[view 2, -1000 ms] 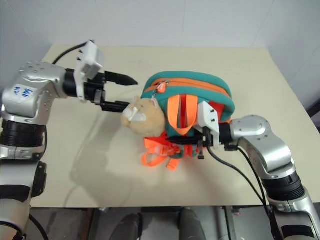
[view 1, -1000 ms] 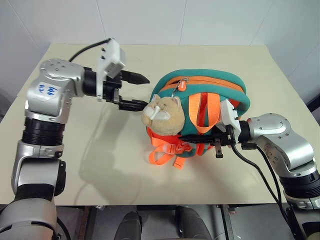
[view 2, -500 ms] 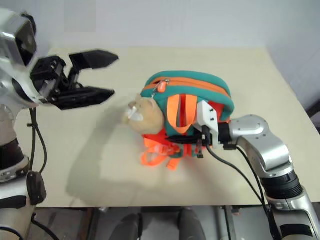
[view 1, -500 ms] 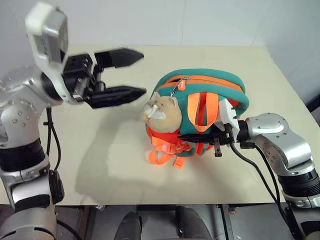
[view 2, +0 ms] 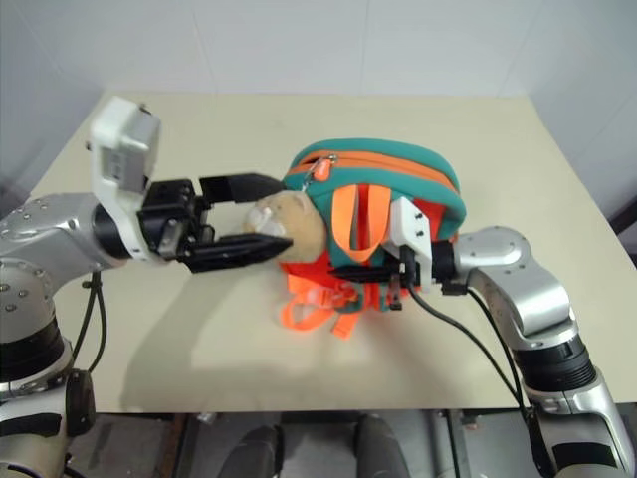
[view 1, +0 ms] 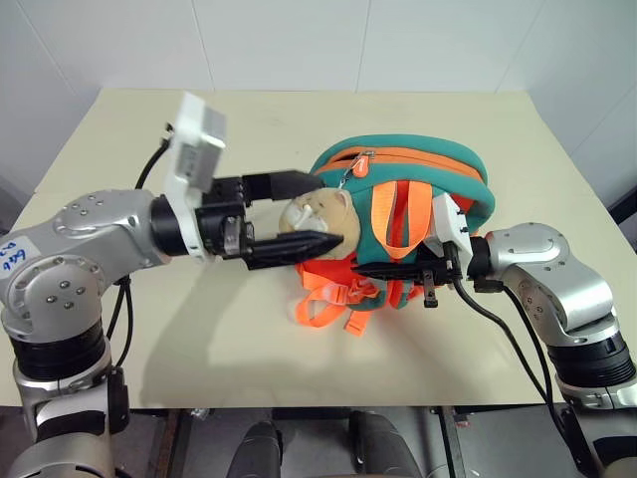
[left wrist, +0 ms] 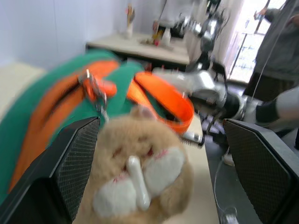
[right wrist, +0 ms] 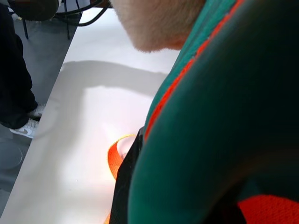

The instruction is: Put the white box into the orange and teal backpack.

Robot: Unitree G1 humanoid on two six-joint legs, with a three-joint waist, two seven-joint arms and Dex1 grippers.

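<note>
On the worktop [view 2: 478,139], the orange and teal backpack [view 2: 398,189] sits between both arms; the left claw [view 2: 261,214] spreads wide around its plush toy [view 2: 289,217].

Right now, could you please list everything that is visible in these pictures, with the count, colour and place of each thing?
backpack: one, orange and teal, zipper shut, near the table's middle.
plush toy: one, tan, hanging at the backpack's front, facing the left gripper.
table: one, beige, under everything.
person: one, grey top, in the background behind another robot arm.
left gripper: one, black fingers open, one on each side of the plush toy.
right gripper: one, black fingers shut on the backpack's near side.
</note>
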